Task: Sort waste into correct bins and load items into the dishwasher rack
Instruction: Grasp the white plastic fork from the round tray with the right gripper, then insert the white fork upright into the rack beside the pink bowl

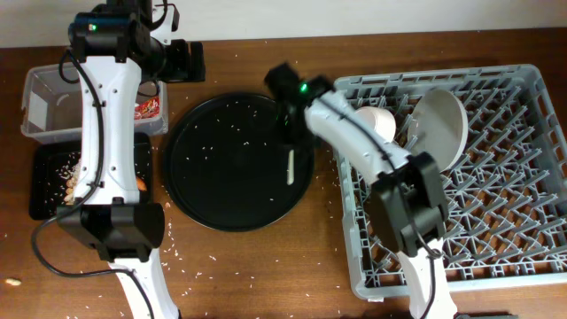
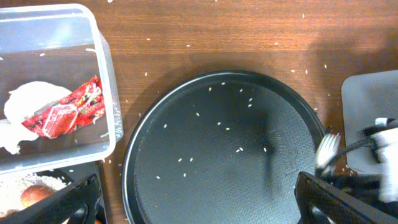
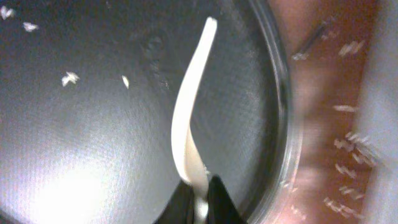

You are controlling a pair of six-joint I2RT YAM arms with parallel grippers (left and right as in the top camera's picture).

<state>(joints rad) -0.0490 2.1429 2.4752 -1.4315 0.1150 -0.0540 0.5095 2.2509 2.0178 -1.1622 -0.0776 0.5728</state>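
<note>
Dark wood table (image 1: 248, 266), flecked with stray rice, carries everything. Your piece right now is the white fork (image 3: 189, 118). It lies on the large round black tray (image 1: 221, 190), just inside the rim on the side facing the dishwasher rack (image 1: 505, 221). The right gripper (image 3: 199, 200) has its jaws clenched on the fork's wider end, with the handle pointing away from them. I cannot tell whether the fork is off the tray surface yet. Otherwise the tray holds only scattered grains.

Just past that side of the tray, the rack holds a pale round plate (image 1: 440, 124) propped on edge among the pegs, with a smaller pale vessel (image 1: 376, 120) beside it. Off the tray's opposite side sit the clear tub (image 1: 40, 97), with the red wrapper (image 2: 65, 112) and white napkin (image 2: 25, 106) inside, and the shallow black tray (image 1: 44, 190) with food scraps (image 1: 66, 173). The left gripper (image 2: 202, 208) hovers above the round tray's tub side, jaws spread wide and holding nothing.

You look to be at the loading step, fork in hand. Next, lift it straight up to clear the rim, carry it over the rack wall and lower it between pegs before you let go. The pinch is narrow and at one end, so expect the handle to swing and move slowly.
</note>
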